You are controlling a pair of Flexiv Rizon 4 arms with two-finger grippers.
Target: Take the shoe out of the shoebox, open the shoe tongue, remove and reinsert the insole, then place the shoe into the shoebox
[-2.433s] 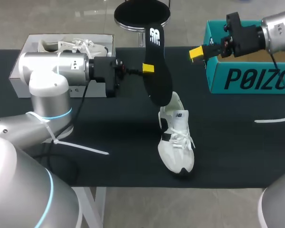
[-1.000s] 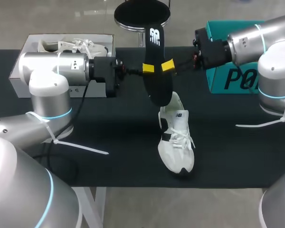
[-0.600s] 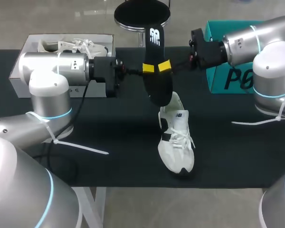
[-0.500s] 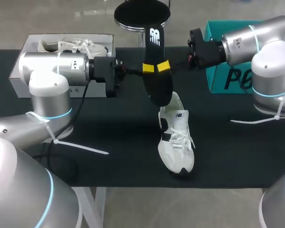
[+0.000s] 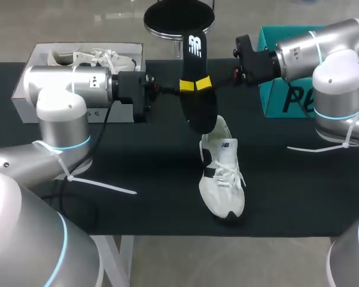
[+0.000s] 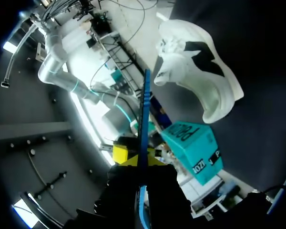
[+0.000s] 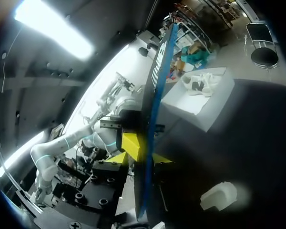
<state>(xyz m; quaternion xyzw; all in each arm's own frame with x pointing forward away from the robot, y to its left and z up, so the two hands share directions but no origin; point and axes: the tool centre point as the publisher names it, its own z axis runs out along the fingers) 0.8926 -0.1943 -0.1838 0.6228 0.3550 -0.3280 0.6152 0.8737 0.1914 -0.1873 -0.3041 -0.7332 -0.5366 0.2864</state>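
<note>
Head view showed the insole [image 5: 198, 89] standing upright in the air just above the heel of the shoe [image 5: 222, 173], its lower end at the shoe's opening. The left gripper [image 5: 186, 85] was clamped on the insole's middle from the left of the shoe, as it had been throughout. The shoe lay on the table [image 5: 137, 155], toe toward the robot, laces loose.

What had changed was the right arm. Its gripper [image 5: 203, 82] had swung away from the teal box [image 5: 287, 98], well to the right of the shoe, and closed in until its yellow tip sat right beside the left one on the insole. Over the last half second it crept only slightly nearer. In the right wrist view the insole ran edge-on through that gripper, but whether it had clamped on could not be told.

This looked like a handover, or a two-handed hold, so the insole could be steered back into the shoe. Removal seemed done; reinsertion and boxing remained. The white box [image 5: 24, 84], far left of the shoe, held another shoe.
</note>
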